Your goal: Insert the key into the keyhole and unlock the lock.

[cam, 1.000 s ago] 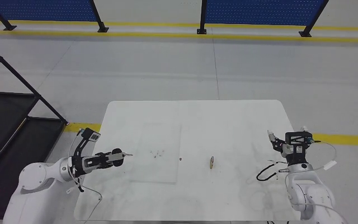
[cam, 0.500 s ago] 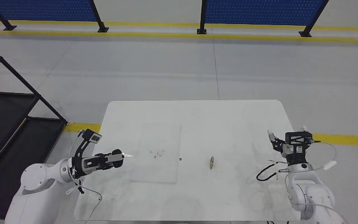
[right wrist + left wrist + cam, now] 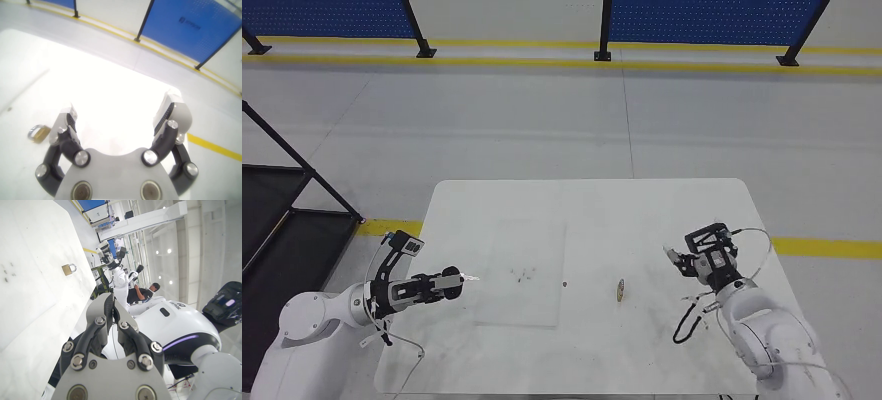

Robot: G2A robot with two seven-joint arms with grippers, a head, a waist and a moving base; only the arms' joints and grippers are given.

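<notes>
While the left gripper (image 3: 113, 303) hangs over the left part of the worktop (image 3: 642, 210), fingers pressed together on a thin sliver that I take to be the key (image 3: 471, 277), the step in hand looks like securing the padlock (image 3: 621, 290) for insertion. The right gripper (image 3: 121, 113) sits near the lock on its right side. Its fingers are spread wide and hold nothing, and the brass body is near one finger but not touching it. The next move probably calls for those fingers to straddle the body and close on its flat faces, so the lock stays firm against the key's push. The padlock stands upright near the middle of the worktop, well apart from the key. Its long axis runs from the robot's edge toward the far edge, with the shackle pointing up. The keyhole would then face down, though it cannot be made out.
</notes>
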